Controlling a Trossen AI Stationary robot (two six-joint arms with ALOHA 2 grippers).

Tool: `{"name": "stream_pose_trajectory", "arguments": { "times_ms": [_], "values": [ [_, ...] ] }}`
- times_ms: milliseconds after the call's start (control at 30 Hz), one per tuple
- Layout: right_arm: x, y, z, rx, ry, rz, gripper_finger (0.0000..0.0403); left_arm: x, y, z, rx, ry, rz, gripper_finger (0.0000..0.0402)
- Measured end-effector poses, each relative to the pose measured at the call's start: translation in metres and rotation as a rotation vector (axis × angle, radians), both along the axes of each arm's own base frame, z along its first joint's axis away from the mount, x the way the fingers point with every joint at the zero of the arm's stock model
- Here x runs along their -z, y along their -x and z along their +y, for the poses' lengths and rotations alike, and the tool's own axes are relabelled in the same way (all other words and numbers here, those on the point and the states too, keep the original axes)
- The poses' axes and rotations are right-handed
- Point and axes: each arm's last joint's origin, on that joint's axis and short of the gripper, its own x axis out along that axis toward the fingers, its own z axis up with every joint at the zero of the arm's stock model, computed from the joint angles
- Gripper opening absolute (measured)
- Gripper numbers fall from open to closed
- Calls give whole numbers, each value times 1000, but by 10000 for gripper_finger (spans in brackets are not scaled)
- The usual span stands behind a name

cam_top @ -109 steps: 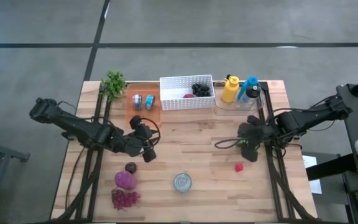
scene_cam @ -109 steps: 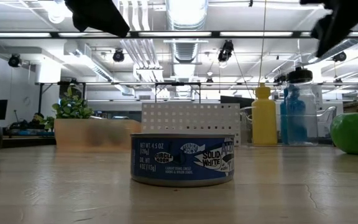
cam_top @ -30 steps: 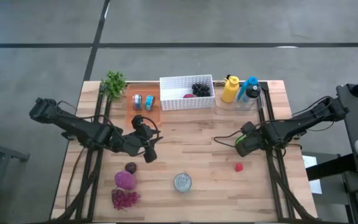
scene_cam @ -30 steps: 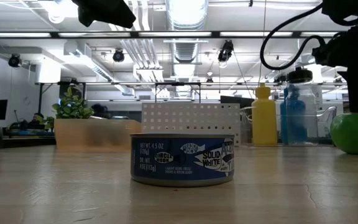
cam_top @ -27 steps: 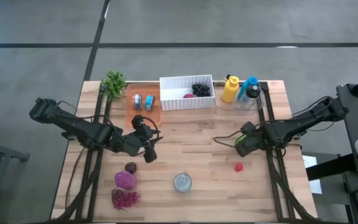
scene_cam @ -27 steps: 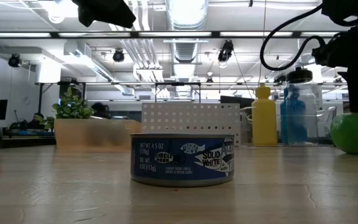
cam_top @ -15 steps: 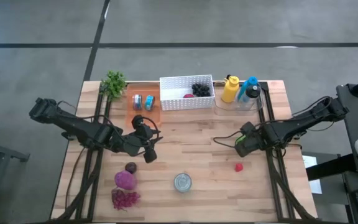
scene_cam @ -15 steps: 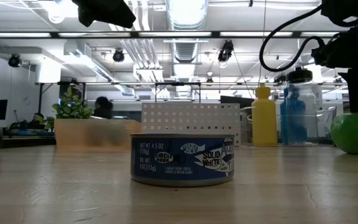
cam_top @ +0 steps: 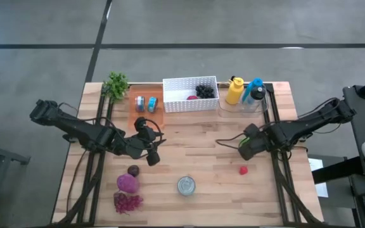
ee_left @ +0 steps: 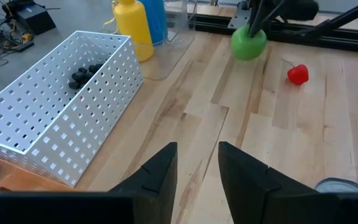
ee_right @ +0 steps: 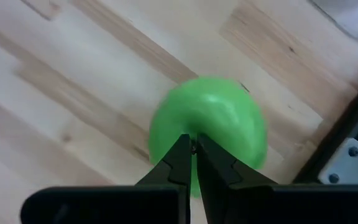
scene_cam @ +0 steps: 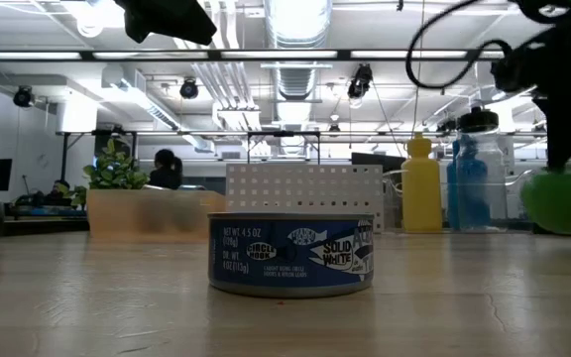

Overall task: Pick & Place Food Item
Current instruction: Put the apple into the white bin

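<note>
The wooden surface [cam_top: 195,158] carries everything, and I place things by the white perforated basket [cam_top: 190,94] at its far edge. My right gripper [ee_right: 193,149] has come down and pressed its fingers together on the stem of the green apple [ee_right: 209,127], to the right of the basket and nearer me, just in front of the bottles [cam_top: 244,92]. A second ago those fingers stood a little apart around the stem; now they pinch it, and in the low view the apple [scene_cam: 561,198] looks blurred and a touch higher than it sat, so I judge the lift has begun. That would mean the pick is made and the carry to the basket comes next.

The apple is round, with no real long axis; its stem points up into my fingers, so it hangs below them. A stem pinch may let it swing.

My left gripper [ee_left: 197,168] waits in front of the basket, toward its left, fingers slightly spread and holding nothing. The small red fruit [cam_top: 243,170] lies nearer me than the apple.
</note>
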Motion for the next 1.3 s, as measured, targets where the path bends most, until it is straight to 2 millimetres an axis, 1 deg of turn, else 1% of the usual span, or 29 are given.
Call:
{"name": "stream_pose_trajectory", "arguments": {
  "times_ms": [233,500,633,767,900,1033,1133,1300],
  "values": [
    [-31,-12,3,-67,27,-106,9,0,0,0,11,-17,8,118],
    [-78,-27,5,-151,97,-251,9,0,0,0,13,-21,10,118],
    [-104,-41,7,-207,168,-303,9,0,0,0,13,-21,10,118],
    [-124,-61,0,-243,239,-311,8,0,0,0,14,-21,10,118],
    [-135,-84,-15,-274,295,-267,8,0,0,0,13,-21,10,118],
    [-140,-109,-38,-309,312,-255,8,0,0,0,13,-21,10,118],
    [-142,-131,-61,-365,287,-303,8,0,0,0,13,-20,10,118],
    [-141,-162,-107,-394,305,-358,8,0,0,0,13,-20,9,118]
  ]
}}
